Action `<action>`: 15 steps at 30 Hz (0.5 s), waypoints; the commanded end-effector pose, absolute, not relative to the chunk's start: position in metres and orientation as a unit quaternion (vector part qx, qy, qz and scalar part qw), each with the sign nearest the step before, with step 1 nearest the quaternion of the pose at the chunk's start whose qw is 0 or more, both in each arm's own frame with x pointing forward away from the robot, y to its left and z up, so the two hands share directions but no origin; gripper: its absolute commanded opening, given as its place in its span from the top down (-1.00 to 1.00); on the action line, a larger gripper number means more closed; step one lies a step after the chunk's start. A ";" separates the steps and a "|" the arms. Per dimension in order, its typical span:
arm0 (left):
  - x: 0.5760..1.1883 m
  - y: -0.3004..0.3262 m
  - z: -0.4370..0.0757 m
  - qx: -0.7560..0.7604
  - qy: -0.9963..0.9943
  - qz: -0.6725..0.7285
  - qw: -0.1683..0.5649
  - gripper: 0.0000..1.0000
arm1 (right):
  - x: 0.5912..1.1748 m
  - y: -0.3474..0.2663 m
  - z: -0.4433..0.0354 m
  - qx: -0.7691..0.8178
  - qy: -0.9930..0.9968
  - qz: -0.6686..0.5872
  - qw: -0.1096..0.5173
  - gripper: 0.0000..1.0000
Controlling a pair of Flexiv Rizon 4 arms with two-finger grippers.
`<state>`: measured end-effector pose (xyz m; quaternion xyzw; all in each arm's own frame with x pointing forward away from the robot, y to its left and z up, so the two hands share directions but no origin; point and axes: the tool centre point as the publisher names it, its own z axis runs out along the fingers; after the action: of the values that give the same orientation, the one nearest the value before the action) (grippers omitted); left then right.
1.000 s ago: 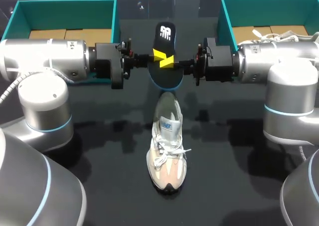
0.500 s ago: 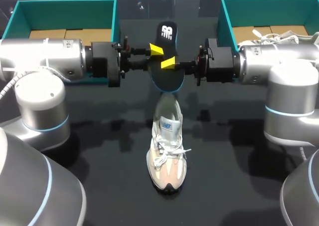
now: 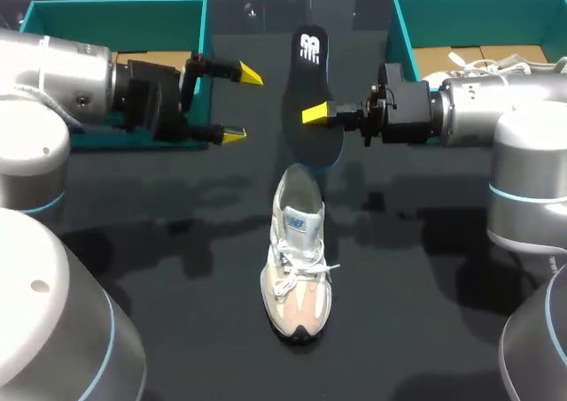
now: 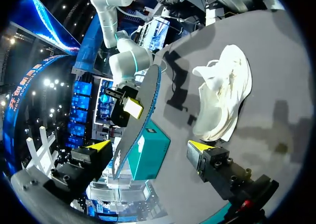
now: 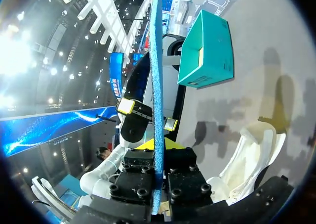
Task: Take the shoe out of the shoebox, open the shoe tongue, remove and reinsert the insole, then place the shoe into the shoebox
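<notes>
the left tool (image 3: 241, 104) has let go of the insole (image 3: 310, 82) and pulled back toward the left shoebox (image 3: 115, 3). its yellow fingers now stand spread wide with nothing between them. half a second ago one of its tips was still at the insole's edge, and a second ago both tools met on it from either side.

the right tool (image 3: 321, 115) alone carries the insole now, pinching it across its thickness near the middle. the right wrist view shows the blue edge running straight up from between the closed fingers. the insole hangs in the air over the bench (image 3: 425, 312). its printed end has swung farther from the robot than before, and its lower end sits just above the heel opening of the shoe (image 3: 297, 259).

the shoe has not moved. it lies on the bench between the arms, toe toward the robot, well apart from the left shoebox and the right shoebox (image 3: 478, 1).

so the insole is out and handed to one arm, which likely frees the left arm to steady the shoe or hold the tongue. reinserting the insole and boxing the shoe are still to do.
</notes>
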<state>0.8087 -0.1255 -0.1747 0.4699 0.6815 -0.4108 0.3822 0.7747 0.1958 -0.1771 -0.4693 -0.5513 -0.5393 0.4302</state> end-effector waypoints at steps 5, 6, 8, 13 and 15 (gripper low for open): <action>0.811 -0.124 -0.171 0.482 0.691 -0.399 0.361 -1.00 | 0.776 0.197 -0.177 -0.470 -0.553 -0.537 0.430 1.00; 0.811 -0.124 -0.171 0.482 0.691 -0.399 0.361 -1.00 | 0.776 0.197 -0.177 -0.470 -0.553 -0.537 0.430 1.00; 0.813 -0.125 -0.170 0.467 0.711 -0.395 0.347 -1.00 | 0.781 0.194 -0.173 -0.465 -0.555 -0.562 0.399 1.00; 0.816 -0.111 -0.170 0.389 0.805 -0.357 0.269 -1.00 | 0.783 0.195 -0.170 -0.440 -0.578 -0.602 0.330 1.00; 0.814 -0.106 -0.177 0.350 0.845 -0.328 0.237 -1.00 | 0.785 0.196 -0.174 -0.437 -0.586 -0.604 0.316 1.00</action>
<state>0.8191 -0.1082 -0.1799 0.4164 0.7555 -0.3921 0.3196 0.7931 0.1911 -0.1723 -0.4321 -0.5925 -0.5914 0.3354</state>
